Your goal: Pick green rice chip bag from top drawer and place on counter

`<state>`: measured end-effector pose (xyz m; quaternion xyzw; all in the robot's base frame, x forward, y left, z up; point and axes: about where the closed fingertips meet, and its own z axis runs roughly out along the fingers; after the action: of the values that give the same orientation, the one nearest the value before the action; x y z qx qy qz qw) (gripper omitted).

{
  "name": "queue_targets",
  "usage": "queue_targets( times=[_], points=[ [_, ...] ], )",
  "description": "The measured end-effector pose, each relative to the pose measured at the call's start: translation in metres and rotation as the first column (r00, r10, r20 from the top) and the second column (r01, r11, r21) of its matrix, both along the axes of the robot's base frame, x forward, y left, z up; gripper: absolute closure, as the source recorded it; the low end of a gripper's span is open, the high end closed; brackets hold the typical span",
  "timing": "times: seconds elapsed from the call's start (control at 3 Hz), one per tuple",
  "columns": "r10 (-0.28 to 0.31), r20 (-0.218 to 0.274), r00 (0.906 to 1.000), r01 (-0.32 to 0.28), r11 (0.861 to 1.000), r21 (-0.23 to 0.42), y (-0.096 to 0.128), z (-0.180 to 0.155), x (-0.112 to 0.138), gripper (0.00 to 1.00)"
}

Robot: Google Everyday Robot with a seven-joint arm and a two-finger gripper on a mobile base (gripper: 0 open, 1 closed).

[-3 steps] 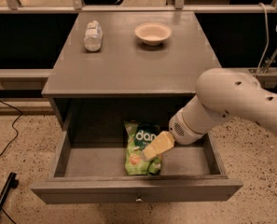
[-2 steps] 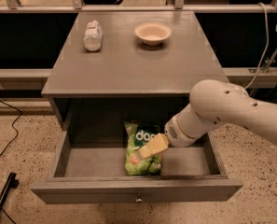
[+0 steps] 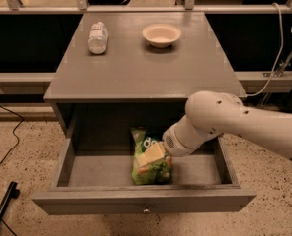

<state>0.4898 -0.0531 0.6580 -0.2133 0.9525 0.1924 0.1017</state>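
Observation:
The green rice chip bag lies flat in the middle of the open top drawer, its dark patch with white lettering towards the back. My gripper reaches in from the right on a thick white arm and sits right over the bag's upper middle, its pale yellow fingers against the bag. The counter is the grey top of the cabinet, behind and above the drawer.
A white wrapped bottle-like packet lies at the counter's back left. A pale bowl stands at the back centre. A small round knob is at the drawer's front. Cables trail on the speckled floor at left.
The arm has shifted left and down, bringing the gripper further over the bag. The bag has not moved.

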Motion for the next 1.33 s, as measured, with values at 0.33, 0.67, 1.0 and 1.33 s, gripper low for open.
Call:
queue_targets(
  times=[0.33,0.67,1.0,1.33],
  points=[
    [0.005,-0.009,0.9999,-0.005,1.0,-0.007,0.014,-0.011,0.002,0.0],
    [0.035,0.013,0.9993,-0.035,0.999,-0.037,0.025,-0.018,0.002,0.0],
    [0.074,0.047,0.9962,-0.07,0.995,-0.077,0.034,-0.025,0.0,0.0],
    [0.107,0.063,0.9923,-0.099,0.988,-0.116,0.041,-0.034,-0.003,0.17]
  ],
)
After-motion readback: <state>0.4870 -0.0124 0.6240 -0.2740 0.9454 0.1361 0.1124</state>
